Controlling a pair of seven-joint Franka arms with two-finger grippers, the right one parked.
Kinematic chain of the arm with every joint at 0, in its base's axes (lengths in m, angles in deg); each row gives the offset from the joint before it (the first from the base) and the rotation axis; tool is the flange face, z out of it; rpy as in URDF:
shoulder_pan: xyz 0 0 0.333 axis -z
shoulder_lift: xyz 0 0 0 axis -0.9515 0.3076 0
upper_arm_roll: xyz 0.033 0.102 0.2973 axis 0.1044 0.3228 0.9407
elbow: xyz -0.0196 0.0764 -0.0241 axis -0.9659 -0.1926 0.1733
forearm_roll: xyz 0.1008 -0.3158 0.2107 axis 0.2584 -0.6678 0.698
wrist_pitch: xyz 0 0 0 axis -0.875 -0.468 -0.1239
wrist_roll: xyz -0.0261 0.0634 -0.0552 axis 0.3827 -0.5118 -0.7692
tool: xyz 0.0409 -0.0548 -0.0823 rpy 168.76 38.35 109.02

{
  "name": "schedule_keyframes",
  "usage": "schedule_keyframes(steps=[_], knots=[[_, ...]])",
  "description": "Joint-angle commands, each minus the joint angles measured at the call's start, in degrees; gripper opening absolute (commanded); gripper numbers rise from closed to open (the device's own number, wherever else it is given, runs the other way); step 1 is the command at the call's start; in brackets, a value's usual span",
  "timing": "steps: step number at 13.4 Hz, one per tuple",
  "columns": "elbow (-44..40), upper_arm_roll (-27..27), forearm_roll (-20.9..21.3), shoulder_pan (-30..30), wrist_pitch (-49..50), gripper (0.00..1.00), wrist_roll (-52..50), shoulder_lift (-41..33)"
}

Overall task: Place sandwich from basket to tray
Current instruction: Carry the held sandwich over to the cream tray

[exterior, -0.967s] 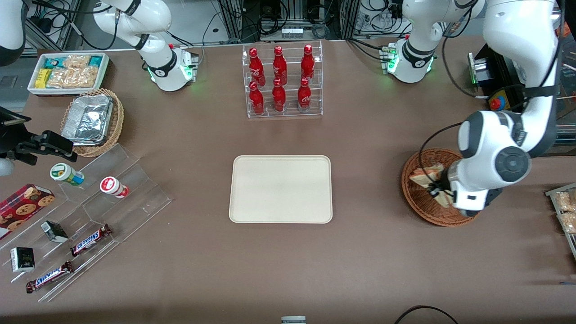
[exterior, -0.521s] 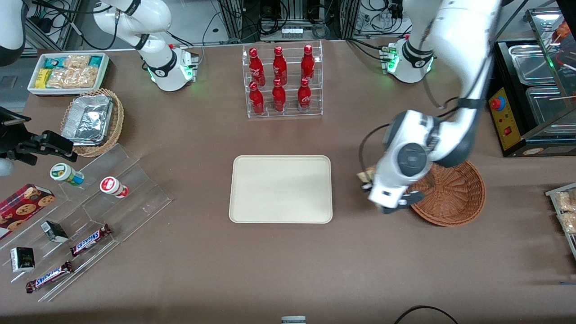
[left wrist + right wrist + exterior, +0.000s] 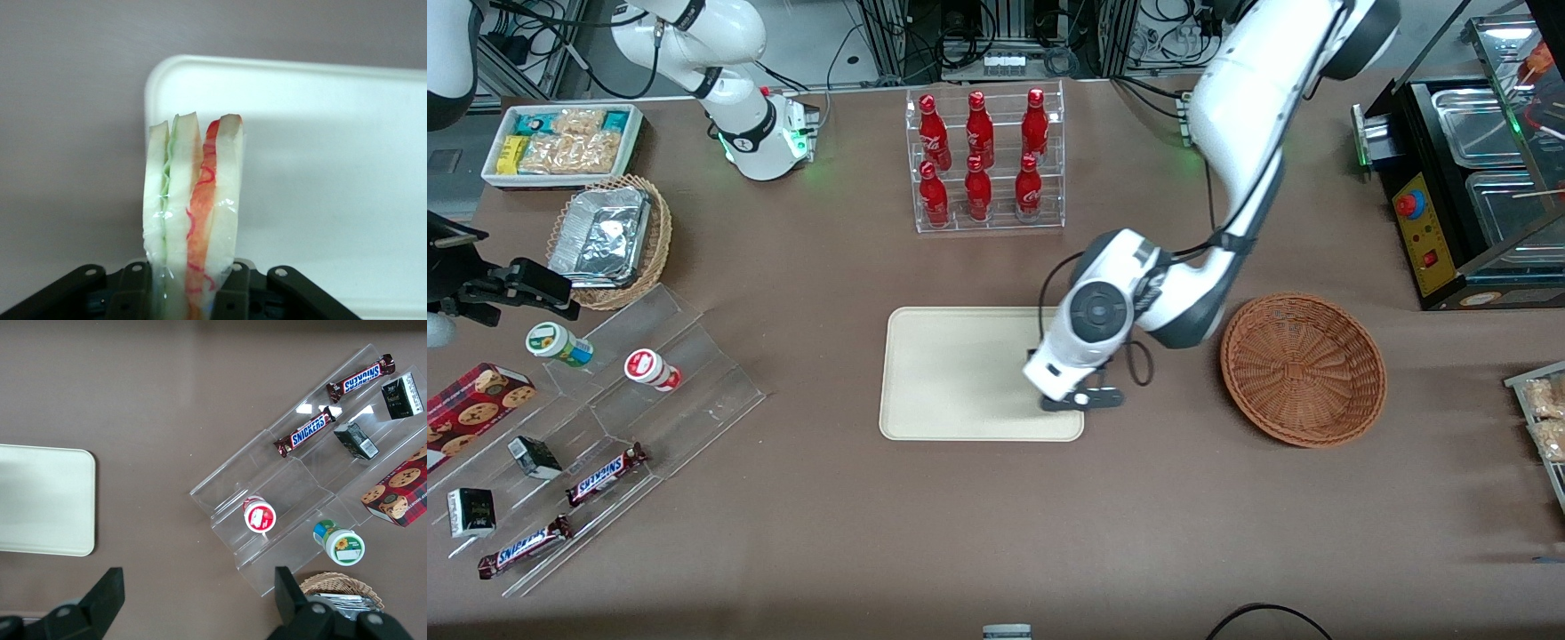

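Above the tray (image 3: 960, 373), the gripper (image 3: 190, 300) clamps the sandwich (image 3: 193, 220) between its fingers.

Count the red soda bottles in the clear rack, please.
6 red bottles stand in the clear rack, three on the tier nearer the camera, three on the tier farther from it. The gripper holds the sandwich above the tray.

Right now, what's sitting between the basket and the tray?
Front view: only the arm above bare tabletop between basket and tray. The gripper, shut on the sandwich, hangs over the tray's basket-side edge.
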Motion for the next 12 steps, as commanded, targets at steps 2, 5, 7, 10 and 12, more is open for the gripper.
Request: schedule_keyframes(steps=[2,5,7,10,12], knots=[[-4.26,0.48,-0.35,2.26,0.13,0.29,3.70,5.43],[-5.22,0.31,-0.35,2.61,-0.93,0.31,2.57,7.45],[-5.32,0.48,-0.35,2.87,-0.93,0.32,1.59,7.45],[-5.32,0.57,-0.26,2.87,-0.84,0.35,1.50,7.54],[-5.23,0.66,0.09,2.87,-0.84,0.43,1.50,7.45]])
